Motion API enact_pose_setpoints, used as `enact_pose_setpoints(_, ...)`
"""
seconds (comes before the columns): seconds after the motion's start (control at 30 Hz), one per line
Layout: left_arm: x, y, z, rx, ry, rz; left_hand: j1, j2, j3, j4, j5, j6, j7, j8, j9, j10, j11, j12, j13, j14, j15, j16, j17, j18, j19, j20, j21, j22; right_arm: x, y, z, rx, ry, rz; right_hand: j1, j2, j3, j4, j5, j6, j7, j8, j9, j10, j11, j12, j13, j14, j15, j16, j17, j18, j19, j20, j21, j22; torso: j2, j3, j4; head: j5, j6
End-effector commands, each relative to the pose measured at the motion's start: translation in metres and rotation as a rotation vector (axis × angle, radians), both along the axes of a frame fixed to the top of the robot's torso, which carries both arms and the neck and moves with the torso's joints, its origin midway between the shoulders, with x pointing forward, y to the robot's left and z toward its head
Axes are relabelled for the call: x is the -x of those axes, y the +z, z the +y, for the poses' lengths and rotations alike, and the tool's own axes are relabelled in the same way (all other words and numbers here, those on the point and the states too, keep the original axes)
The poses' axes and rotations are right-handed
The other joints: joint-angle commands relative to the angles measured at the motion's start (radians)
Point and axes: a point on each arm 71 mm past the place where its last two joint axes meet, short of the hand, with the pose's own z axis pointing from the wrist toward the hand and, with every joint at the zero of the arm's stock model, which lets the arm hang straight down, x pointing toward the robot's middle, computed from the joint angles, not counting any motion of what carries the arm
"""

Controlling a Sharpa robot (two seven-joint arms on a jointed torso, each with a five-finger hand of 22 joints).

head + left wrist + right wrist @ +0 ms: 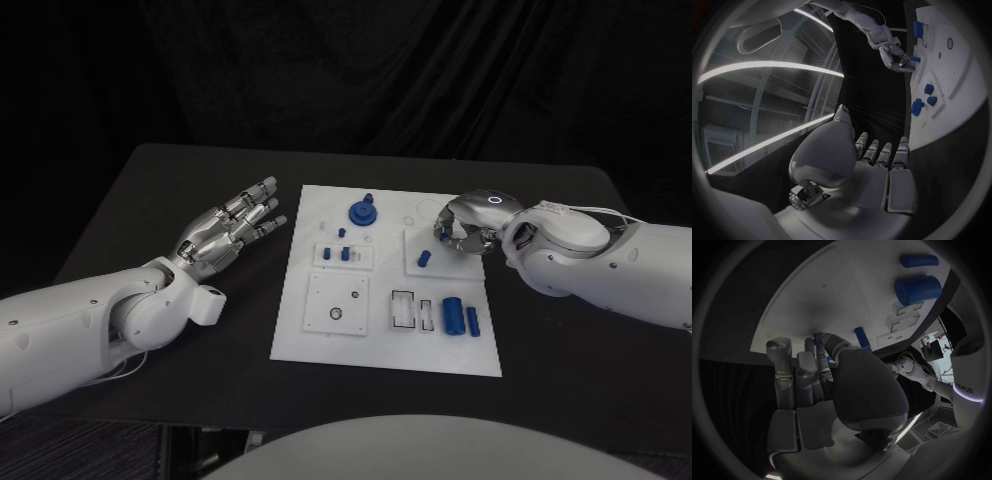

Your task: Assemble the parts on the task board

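Covering the middle of the matte black table (173, 190), the flat white rectangular task board (378, 350) is seen against a dark curtained backdrop. On the board, a round blue knobbed part (365, 211) stands near the far edge, small blue pegs (336, 253) are set just below it, and a thick blue cylinder (453, 314) lies beside a thinner blue rod (473, 320) near the right edge.

From the head view, the whole layout of the board is given, while the right wrist view brings the thick cylinder (917, 289) and thin rod (919, 260) close and shows a narrow blue peg (862, 338) just beyond the fingers. In the left wrist view, the board (954, 70) is seen tilted on its side with the other arm reaching over it.

The left robot hand (231, 229) is held flat over the bare table left of the board, fingers stretched and apart, with nothing in it. The right robot hand (467, 229) is bent down over the board's right part, fingers curled near a small blue peg (426, 258); whether anything is pinched cannot be told.
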Motion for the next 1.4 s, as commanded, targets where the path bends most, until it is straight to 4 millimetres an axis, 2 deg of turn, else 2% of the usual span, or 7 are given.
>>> enact_pose_setpoints(0.03, 0.001, 0.004, -0.001, 0.054, 0.001, -0.047, -0.008, 0.008, -0.008, 0.000, -0.005, -0.001, 0.007, -0.004, 0.000, 0.000, 0.009, 0.004, -0.001, 0.001, 0.008, -0.003, -0.001, 0.016, 0.001, 0.010, 0.005, 0.001, 0.001, 0.004, 0.001, -0.031, 0.011, -0.044, 0.005, 0.019, -0.004, -0.004, -0.006, 0.008, 0.000, 0.008, 0.063, 0.012, 0.002, -0.007, -0.004, 0.005, -0.002, 0.000, -0.002, -0.014, 0.004, -0.002, 0.010, 0.047, 0.000, 0.0003, -0.0002, 0.002, 0.000)
enact_pose_setpoints(0.3, 0.001, 0.003, -0.001, 0.050, 0.001, -0.041, -0.018, 0.014, -0.011, 0.001, -0.007, -0.001, 0.009, -0.004, 0.000, 0.000, 0.012, 0.005, -0.001, 0.002, 0.010, -0.002, -0.001, 0.016, 0.004, 0.014, 0.006, 0.003, 0.001, 0.009, -0.001, -0.041, 0.011, -0.062, 0.021, 0.029, 0.007, -0.017, -0.030, 0.005, -0.002, 0.014, 0.087, 0.028, 0.000, -0.019, -0.014, 0.004, -0.004, -0.008, -0.012, -0.015, 0.004, -0.005, 0.015, 0.055, 0.000, -0.0008, 0.0001, 0.004, 0.000)
enact_pose_setpoints(0.33, 0.001, 0.003, -0.001, 0.050, 0.000, -0.040, -0.022, 0.018, -0.013, 0.001, -0.008, 0.000, 0.010, -0.004, 0.000, 0.000, 0.013, 0.005, -0.001, 0.003, 0.011, -0.002, 0.000, 0.017, 0.005, 0.016, 0.007, 0.004, 0.000, 0.010, -0.001, -0.041, 0.011, -0.064, 0.027, 0.031, 0.022, -0.022, -0.088, 0.002, -0.003, 0.013, 0.094, 0.031, 0.002, -0.025, -0.019, 0.005, -0.006, -0.007, -0.011, -0.016, 0.005, -0.006, 0.021, 0.059, 0.000, -0.0009, 0.0003, 0.005, 0.000)
enact_pose_setpoints(0.37, 0.001, 0.003, -0.001, 0.050, 0.000, -0.039, -0.029, 0.023, -0.015, 0.001, -0.010, -0.001, 0.011, -0.004, 0.000, 0.000, 0.014, 0.005, -0.001, 0.003, 0.013, -0.002, 0.000, 0.017, 0.007, 0.018, 0.008, 0.005, 0.000, 0.013, -0.001, -0.041, 0.010, -0.067, 0.025, 0.029, 0.027, -0.022, -0.099, 0.004, -0.002, 0.014, 0.100, 0.036, 0.000, -0.027, -0.021, 0.005, -0.005, -0.006, -0.012, -0.017, 0.006, -0.006, 0.025, 0.062, 0.000, -0.0011, 0.0001, 0.006, 0.000)
enact_pose_setpoints(0.67, 0.001, 0.002, -0.003, 0.049, -0.005, -0.035, -0.055, 0.037, -0.026, 0.001, -0.036, -0.001, 0.014, -0.004, 0.000, 0.001, 0.019, 0.006, -0.001, 0.003, 0.015, -0.002, 0.000, 0.018, 0.010, 0.024, 0.009, 0.004, 0.006, 0.042, 0.002, -0.045, 0.018, -0.083, 0.019, 0.022, 0.031, -0.020, -0.102, 0.003, -0.002, 0.014, 0.106, 0.042, -0.001, -0.030, -0.023, 0.005, -0.005, -0.009, -0.016, -0.016, 0.005, -0.006, 0.024, 0.063, -0.001, -0.0020, -0.0021, 0.011, 0.000)
enact_pose_setpoints(1.0, 0.001, 0.002, -0.004, 0.052, -0.007, -0.035, -0.109, 0.067, -0.042, 0.001, -0.090, -0.001, 0.017, -0.004, 0.001, 0.000, 0.020, 0.006, -0.001, -0.001, 0.004, -0.004, -0.002, 0.018, 0.001, 0.014, 0.003, -0.018, 0.041, 0.062, 0.060, -0.068, 0.200, -0.047, 0.026, 0.002, 0.048, -0.035, -0.073, -0.004, -0.001, 0.002, 0.112, 0.050, -0.001, -0.036, -0.027, 0.007, -0.006, -0.004, -0.012, -0.018, 0.007, -0.008, 0.034, 0.073, -0.001, -0.0008, -0.0023, 0.021, 0.000)
enact_pose_setpoints(1.4, 0.002, 0.001, -0.004, 0.051, -0.009, -0.031, -0.118, 0.079, -0.042, 0.000, -0.087, -0.004, 0.018, -0.004, 0.000, -0.002, 0.020, 0.004, -0.001, -0.001, 0.004, -0.004, -0.002, 0.017, -0.001, 0.013, 0.003, -0.021, 0.060, 0.042, 0.127, -0.034, 0.403, 0.008, 0.023, -0.005, 0.049, -0.038, -0.073, -0.006, -0.001, -0.002, 0.113, 0.054, -0.001, -0.036, -0.026, 0.013, -0.007, 0.009, 0.000, -0.021, 0.013, -0.008, 0.054, 0.081, -0.001, -0.0013, -0.0006, 0.038, 0.000)
